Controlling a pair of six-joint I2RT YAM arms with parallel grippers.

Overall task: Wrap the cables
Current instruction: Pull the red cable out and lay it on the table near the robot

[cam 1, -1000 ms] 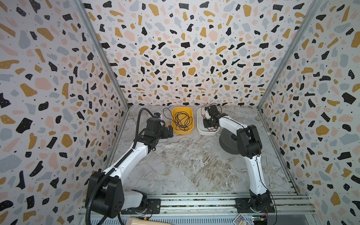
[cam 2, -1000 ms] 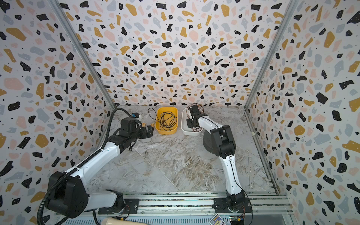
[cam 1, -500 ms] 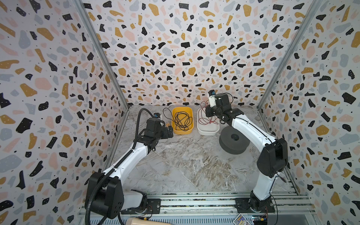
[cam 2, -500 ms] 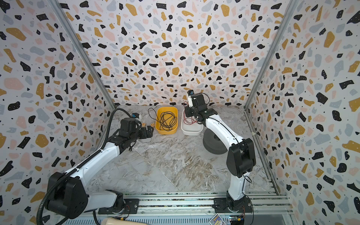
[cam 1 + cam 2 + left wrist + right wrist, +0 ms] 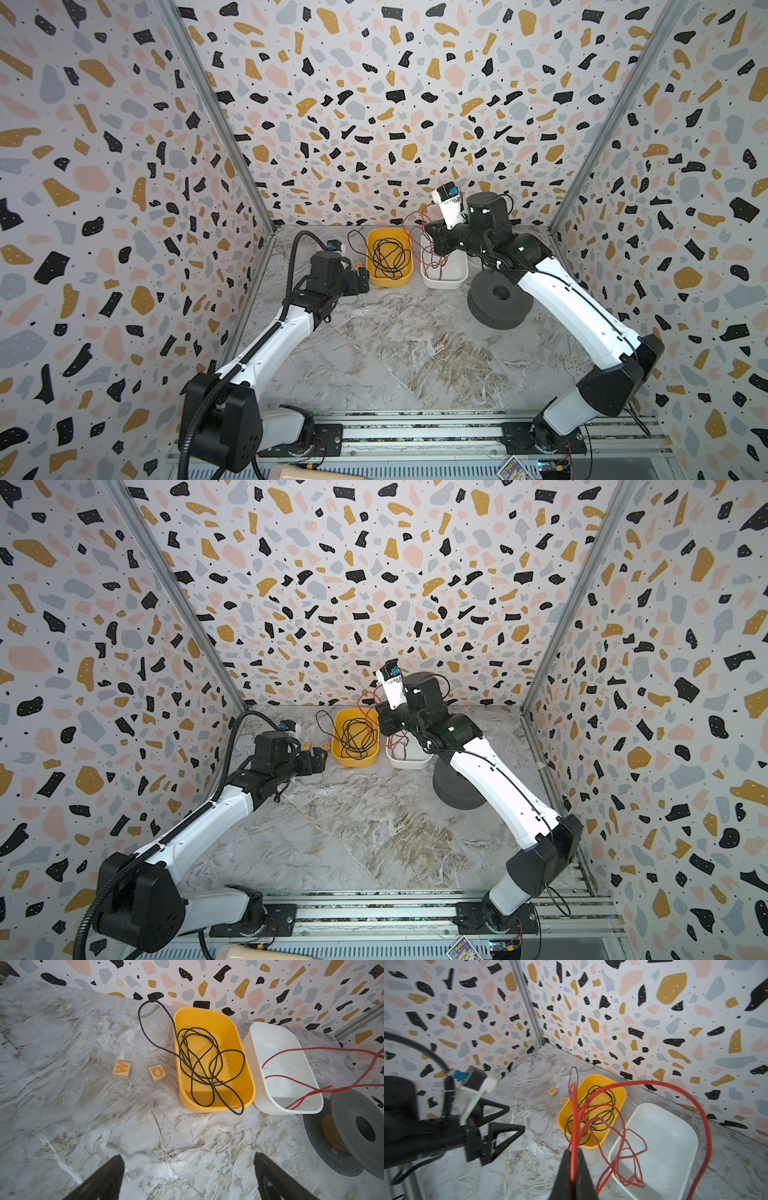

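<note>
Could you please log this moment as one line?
right gripper: shut on red wire above white tub | left gripper: open, empty | black wire: mostly in yellow tub

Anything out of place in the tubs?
Black wire spills from the yellow tub: a loop lies on the table beside it, a bend hangs over the near rim. Red wire, pinched in the right gripper, trails out of the white tub.

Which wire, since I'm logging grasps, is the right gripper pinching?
The red-orange wire, pinched in the right gripper, trailing into the white tub; the black wire lies mostly in the yellow tub.
</note>
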